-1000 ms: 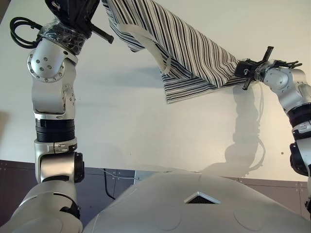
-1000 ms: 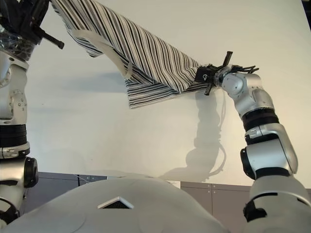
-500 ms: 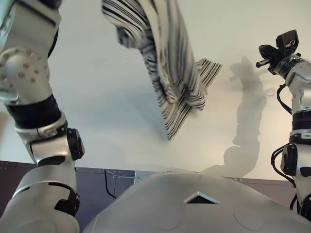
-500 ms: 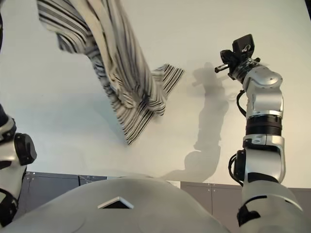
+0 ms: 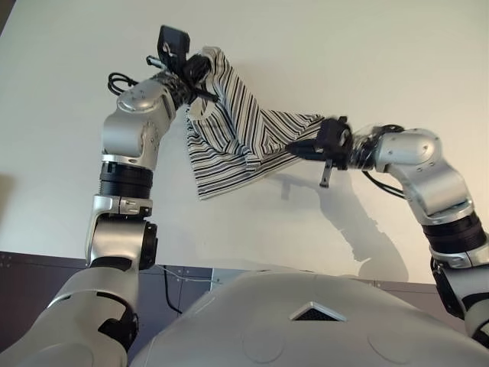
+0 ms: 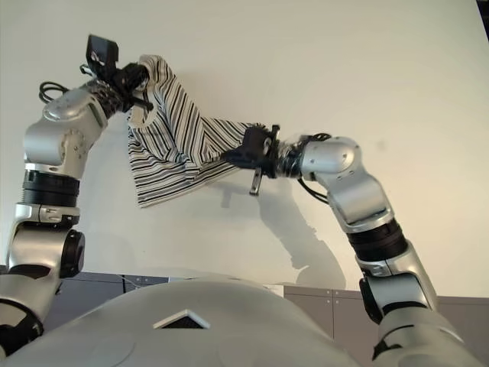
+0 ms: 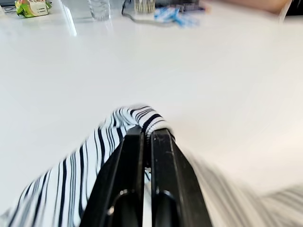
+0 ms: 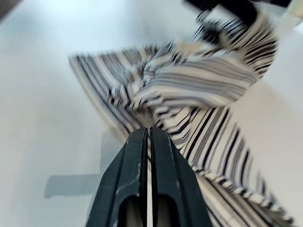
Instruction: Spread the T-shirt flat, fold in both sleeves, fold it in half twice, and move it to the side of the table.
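Hanging bunched over the table (image 5: pixel 252 229), shirt (image 5: pixel 237 141) sits off centre toward 11 o'clock in the head view, hem drooping to 7 o'clock. Left gripper (image 5: pixel 200 76) pinched tight on its 11 o'clock corner; right gripper (image 5: pixel 294 147) shut but empty near its 3 o'clock edge. Folds sag between them. Along the far table edge, well apart: bottle (image 7: pixel 99 8), packet (image 7: pixel 32 7), blue items (image 7: pixel 173 14).

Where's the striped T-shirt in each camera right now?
Left eye view: T-shirt hangs upper centre, held by left gripper only.
Right eye view: T-shirt sits upper left of centre.
Left wrist view: T-shirt pinched in the left gripper.
Right wrist view: T-shirt bunched just beyond the right gripper.
Shared landmark: white table behind it.
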`<state>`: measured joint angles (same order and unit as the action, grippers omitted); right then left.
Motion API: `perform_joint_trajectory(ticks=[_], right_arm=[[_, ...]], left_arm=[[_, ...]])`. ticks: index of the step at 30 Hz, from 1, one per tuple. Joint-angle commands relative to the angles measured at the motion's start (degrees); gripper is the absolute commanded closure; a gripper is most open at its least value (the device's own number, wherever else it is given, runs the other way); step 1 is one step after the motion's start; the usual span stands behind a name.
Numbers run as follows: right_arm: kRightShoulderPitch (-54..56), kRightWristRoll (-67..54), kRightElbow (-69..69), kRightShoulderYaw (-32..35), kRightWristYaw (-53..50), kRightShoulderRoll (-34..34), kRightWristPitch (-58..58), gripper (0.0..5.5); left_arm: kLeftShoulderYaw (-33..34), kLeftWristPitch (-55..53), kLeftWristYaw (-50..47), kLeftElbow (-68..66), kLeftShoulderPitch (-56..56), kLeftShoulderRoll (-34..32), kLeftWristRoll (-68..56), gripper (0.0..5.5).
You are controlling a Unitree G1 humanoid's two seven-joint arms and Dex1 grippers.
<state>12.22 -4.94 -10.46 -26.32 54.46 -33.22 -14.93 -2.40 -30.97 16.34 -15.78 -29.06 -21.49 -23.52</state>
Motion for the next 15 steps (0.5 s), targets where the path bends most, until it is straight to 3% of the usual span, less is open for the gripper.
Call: perform_joint_trajectory(ticks=[1,9,12,15], right_arm=[[2.8,2.0,4.9,-1.2,-0.5,3.2,2.7,5.40],[2.7,0.3,16.3,2.0,-10.5,15.9,-3.4,5.40],[8.1,-3.7,27.6,11.6,-20.6,23.1,-9.0,5.40],[17.5,-14.9,43.7,32.2,-36.5,27.7,-12.2,5.40]], left_arm=[[3.6,-5.2,-0.6,0.0,-5.0,2.8,-2.0,5.38],[7.5,-9.0,0.1,-5.1,-7.9,4.1,-1.9,5.38],[8.5,-10.1,1.7,-5.3,-8.7,4.0,-2.4,5.38],[9.0,-11.7,2.3,-2.2,-5.2,4.1,-3.0,5.38]])
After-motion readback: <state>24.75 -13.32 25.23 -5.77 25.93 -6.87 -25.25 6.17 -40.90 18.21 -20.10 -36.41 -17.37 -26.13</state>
